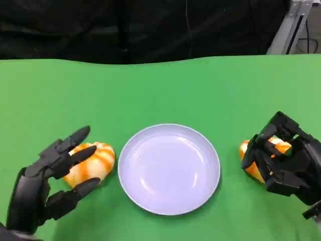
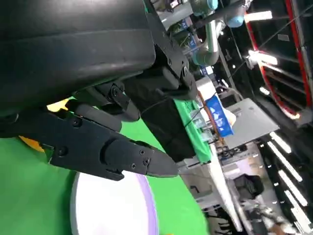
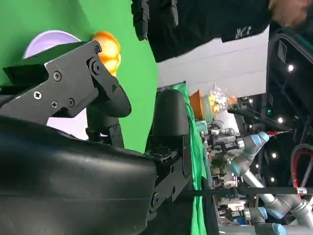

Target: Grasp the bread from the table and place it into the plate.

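Left hand: the left hand (image 1: pixel 47 183) hovered released, fingers spread around the near side of the left bread (image 1: pixel 93 161), not visibly gripping it.
Right hand: the right hand (image 1: pixel 286 160) was curled over the right bread (image 1: pixel 261 158), hovering above it where it lay on the surface (image 1: pixel 165 90).
Left bread: lay on the green surface just left of the plate (image 1: pixel 169 168).
Right bread: sat near the plate's right rim, mostly covered by fingers.
Plate: stood between both breads.
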